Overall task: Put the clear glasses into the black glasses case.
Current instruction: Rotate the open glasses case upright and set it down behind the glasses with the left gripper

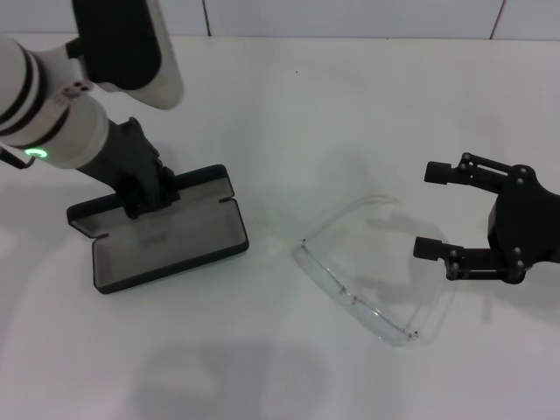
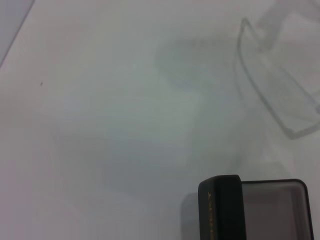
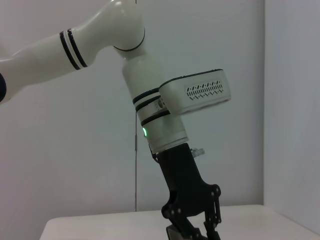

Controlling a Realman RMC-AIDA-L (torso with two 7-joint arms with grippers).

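While open, case [image 1: 166, 245] (glasses [image 1: 359, 280] beside)

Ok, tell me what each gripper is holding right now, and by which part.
The left gripper is down at the black glasses case, at its raised lid; it holds the case by the lid. The right gripper is open, holding nothing, beside the clear glasses.

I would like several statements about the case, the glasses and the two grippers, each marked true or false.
1. The black glasses case lies open. True.
2. The clear glasses are inside the case. False: they lie on the table, beside it.
3. The right gripper is open and holds nothing. True.
4. The left gripper is at the glasses. False: it is at the case's lid.
5. The glasses' temple arms are unfolded. True.
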